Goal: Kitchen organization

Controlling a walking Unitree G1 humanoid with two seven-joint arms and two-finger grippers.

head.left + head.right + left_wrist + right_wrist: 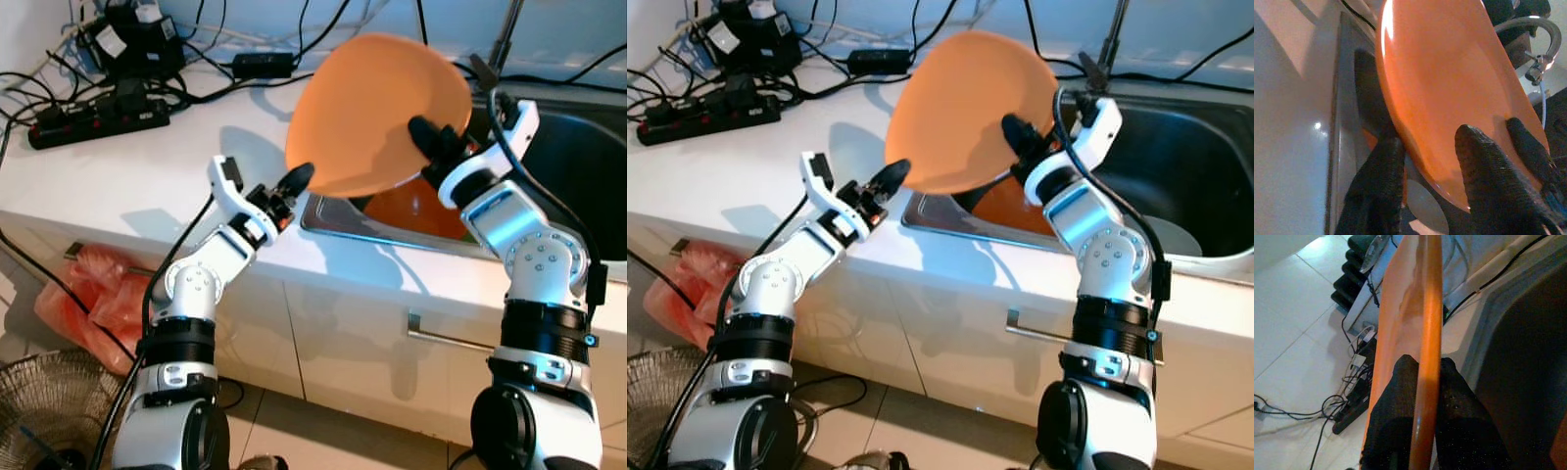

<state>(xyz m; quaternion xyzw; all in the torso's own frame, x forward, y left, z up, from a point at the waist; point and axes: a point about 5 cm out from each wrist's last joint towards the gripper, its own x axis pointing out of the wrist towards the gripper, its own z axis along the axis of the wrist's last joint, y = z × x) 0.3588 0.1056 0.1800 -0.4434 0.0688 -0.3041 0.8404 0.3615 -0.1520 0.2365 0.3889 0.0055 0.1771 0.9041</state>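
A large orange plate is held up on edge, tilted, above the left end of the sink. My right gripper is shut on its right rim; in the right wrist view the rim runs between the two black fingers. My left gripper is at the plate's lower left rim, with its fingers open and apart, not gripping it. Below the plate, a second orange dish lies in the sink.
A white counter runs to the left, with a black power strip and tangled cables at the back. A grey plate lies in the sink. On the floor are an orange bag and a wire fan grille.
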